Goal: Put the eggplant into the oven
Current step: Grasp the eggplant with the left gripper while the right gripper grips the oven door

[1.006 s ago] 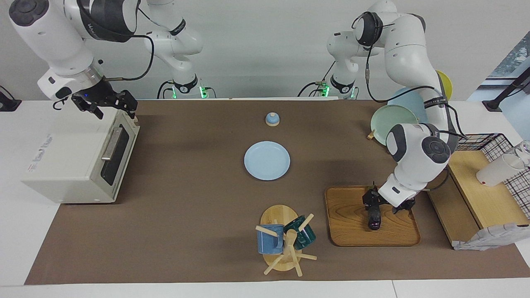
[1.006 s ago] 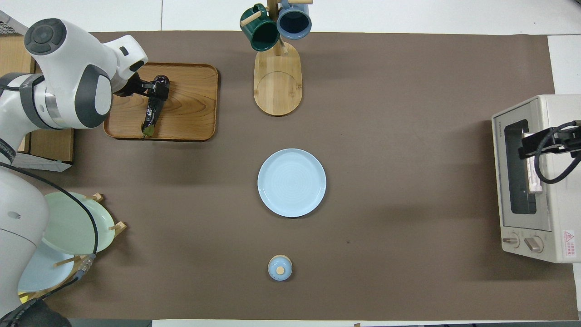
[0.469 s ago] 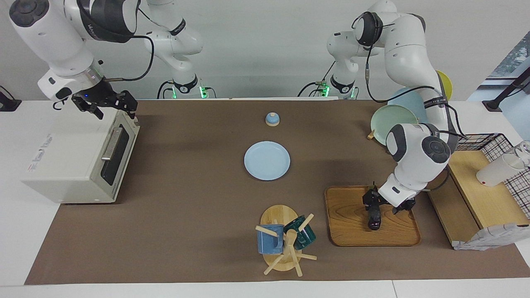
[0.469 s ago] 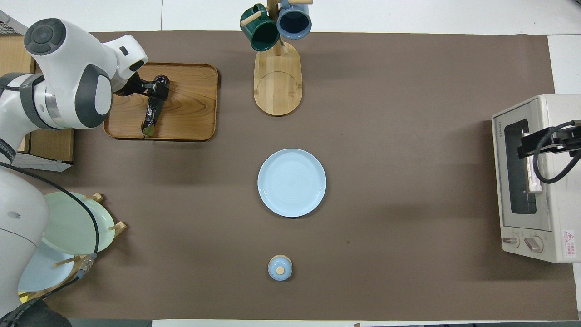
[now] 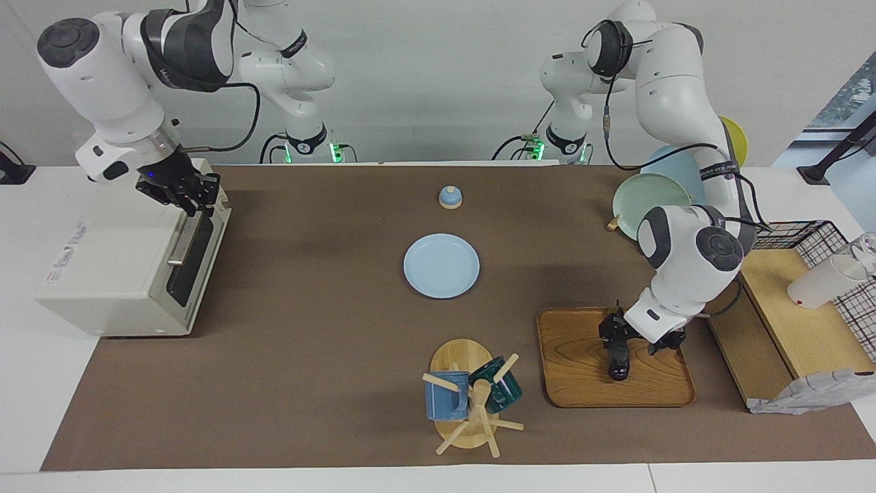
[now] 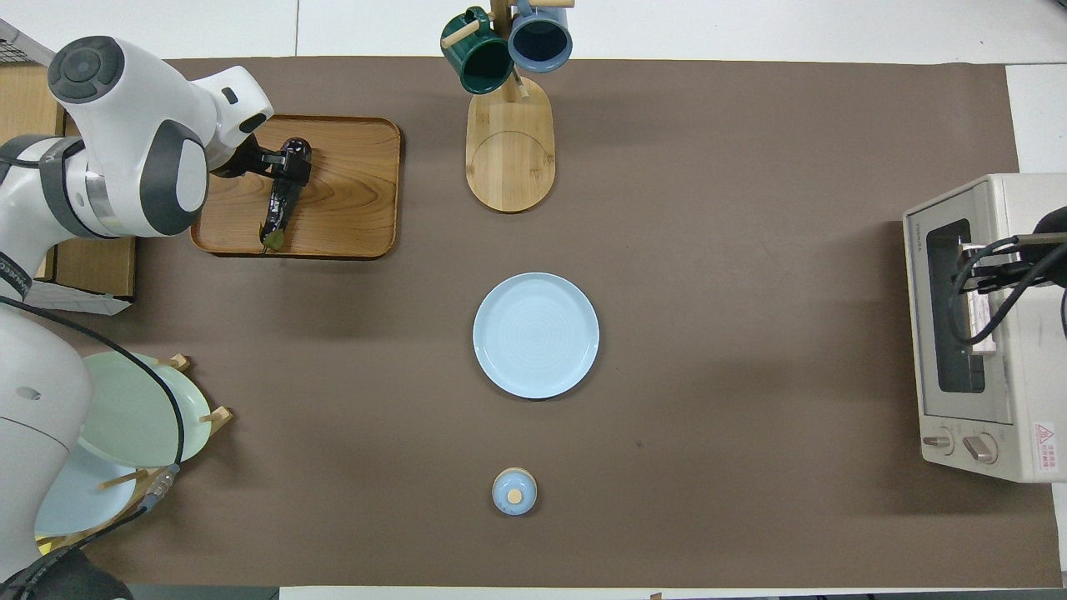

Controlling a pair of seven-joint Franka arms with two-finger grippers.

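Both arms are glossy white with dark grey joint caps, black cables looped along their links, black grippers and green-lit bases.

Bright, even overhead light; soft shadows, sharp focus throughout.

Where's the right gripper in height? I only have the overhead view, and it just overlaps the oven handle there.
Observer: In the facing view, the right gripper is still above the top front edge of the oven, over the handle.
Operator: Door open?
Observer: No, the door is up, shut against the front.
Operator: Eggplant lifted?
Observer: No. The eggplant lies on the wooden tray. The left gripper is low, open astride its thick part.
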